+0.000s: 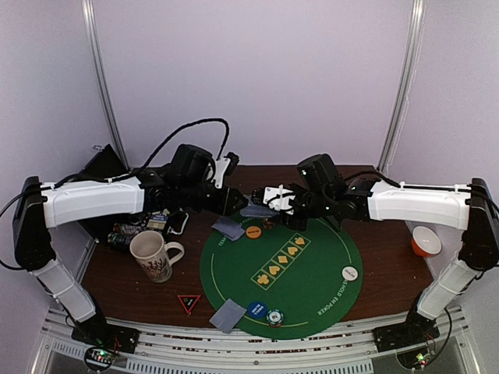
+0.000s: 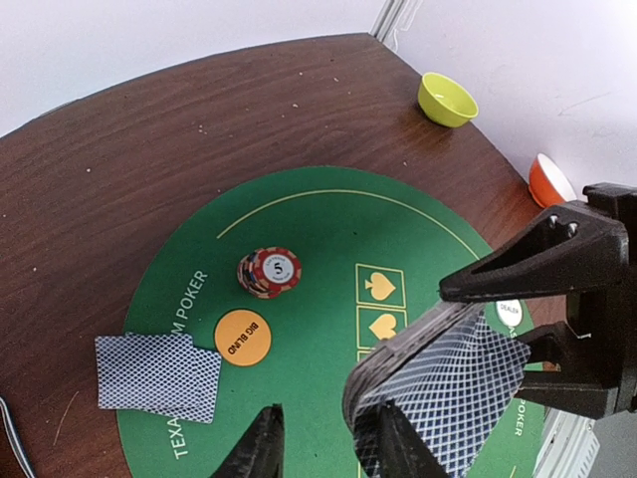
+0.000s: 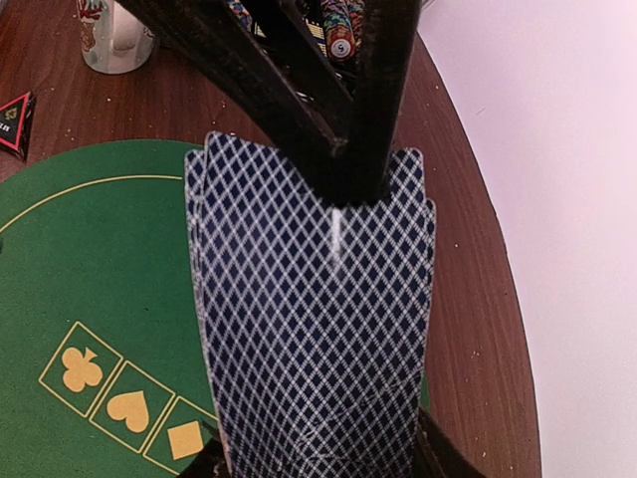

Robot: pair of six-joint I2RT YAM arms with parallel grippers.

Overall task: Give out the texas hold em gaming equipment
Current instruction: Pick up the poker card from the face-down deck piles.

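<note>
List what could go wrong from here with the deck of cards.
1. The deck is bowed in the right gripper's jaws; it might spring loose and scatter over the green mat.
2. Its top cards sit fanned, so the left gripper, jaws apart at the deck's edge, may pull off several at once.

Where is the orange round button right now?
In the left wrist view, the orange button lies flat on the left part of the green mat, just below the red chip stack and right of the face-down cards.
</note>
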